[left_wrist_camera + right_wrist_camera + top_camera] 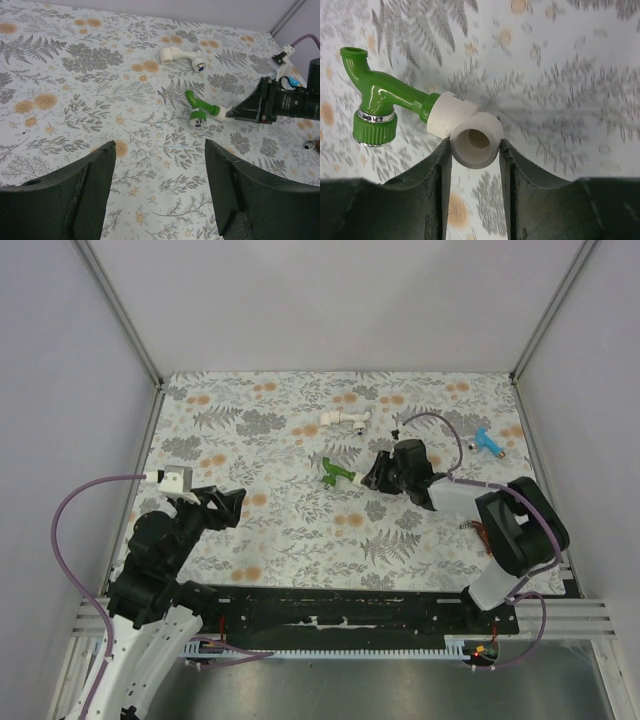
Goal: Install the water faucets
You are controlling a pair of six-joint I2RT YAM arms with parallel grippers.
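- Black mounting rail [330,612] runs along the near edge in the top view. Beyond it the worktop [260,540] wears a grey-and-orange floral cover, boxed in by plain pale walls [330,300].
- The green faucet [337,473] lies mid-worktop at the tip of the right gripper [368,478]. A blue faucet [488,443] rests far right and a white fitting [346,419] lies behind.
- Left wrist view: the left gripper [159,150] is spread with nothing between its fingers, well short of the green faucet.
- Right wrist view: the right gripper is clenched on the white elbow [470,135], which is joined to the green faucet.

elbow fitting [452,119] between right fingers [427,200] | faucet [380,97] on its left
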